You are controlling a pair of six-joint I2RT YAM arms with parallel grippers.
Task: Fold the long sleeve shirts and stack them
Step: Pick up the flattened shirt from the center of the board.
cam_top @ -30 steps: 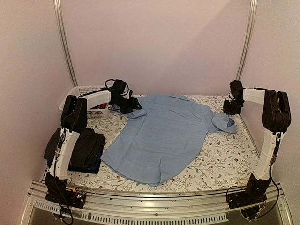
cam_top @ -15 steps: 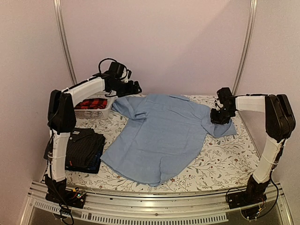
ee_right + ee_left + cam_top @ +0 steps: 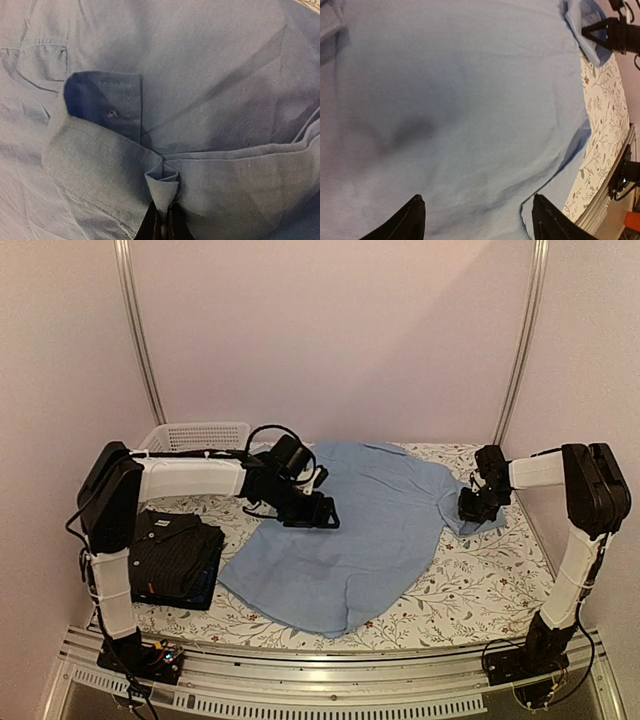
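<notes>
Plainly the blue shirt lies spread in the middle, its folding barely begun, with the folded dark shirts stacked at left. The right gripper is clenched on a pinch of sleeve, while the left gripper hovers over the body, jaws apart and empty. Next, I judge, the sleeve needs drawing inward across the body.

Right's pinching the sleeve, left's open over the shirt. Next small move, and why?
Probably draw the right gripper inward, folding the pinched sleeve over the light blue shirt. It is shut on a sleeve fold jutting past the shirt's right edge; the left gripper hangs open above the cloth, holding nothing.
</notes>
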